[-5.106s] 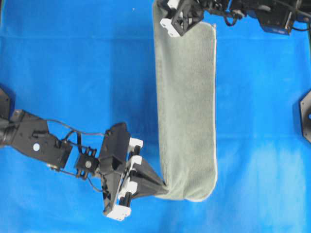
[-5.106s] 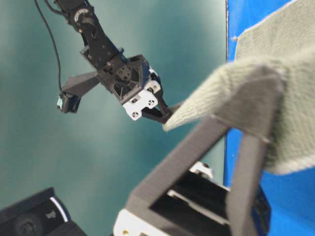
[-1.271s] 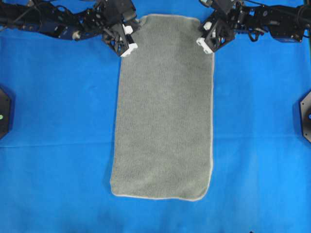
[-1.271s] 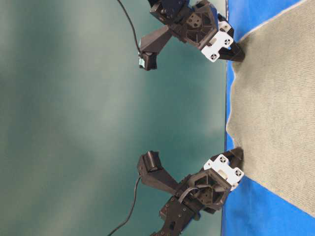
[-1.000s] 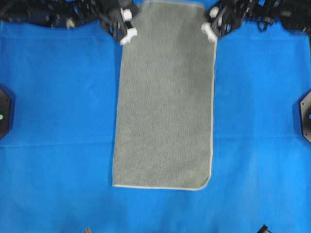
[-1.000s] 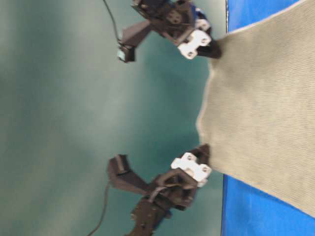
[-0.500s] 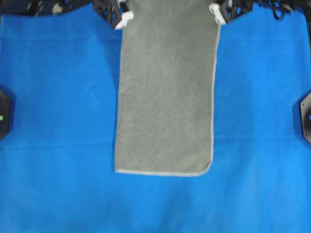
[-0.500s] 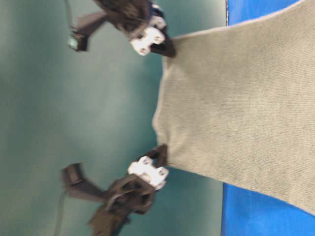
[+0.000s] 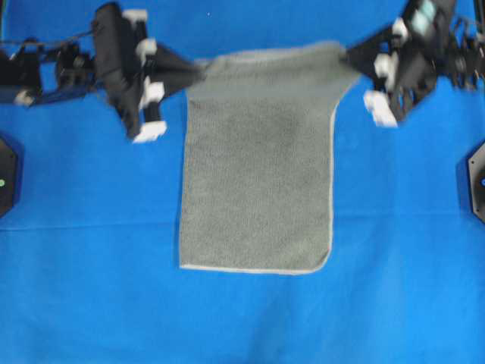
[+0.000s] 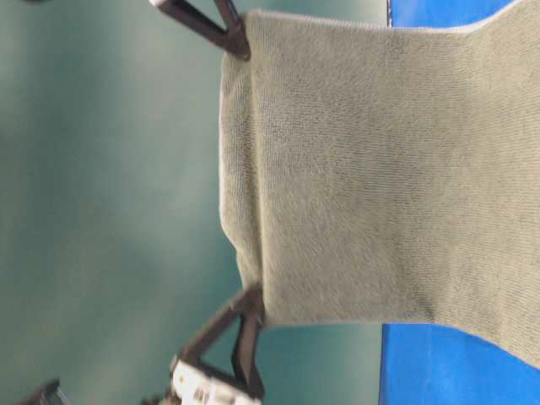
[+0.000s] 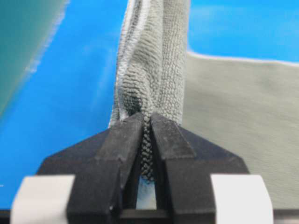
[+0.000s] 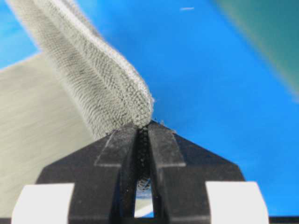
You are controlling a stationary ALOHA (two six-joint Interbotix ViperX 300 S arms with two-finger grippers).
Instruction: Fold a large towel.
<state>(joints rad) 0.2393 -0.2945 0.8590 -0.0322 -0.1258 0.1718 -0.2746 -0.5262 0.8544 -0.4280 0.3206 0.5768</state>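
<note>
While the left gripper (image 9: 198, 73) and the right gripper (image 9: 350, 54) each pinch one far corner of the large towel (image 9: 258, 174), its long side stretches away from them over the blue cloth (image 9: 91, 250) toward the near edge.

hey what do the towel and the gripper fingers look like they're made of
The towel looks like grey-green terry cloth: a looped, nubby pile shows in the wrist views, with a thin pale stitched hem. The fingers look like matte black rigid plastic, flat-faced and sharp-edged, possibly printed; a ribbed lining seems to show between them.
</note>
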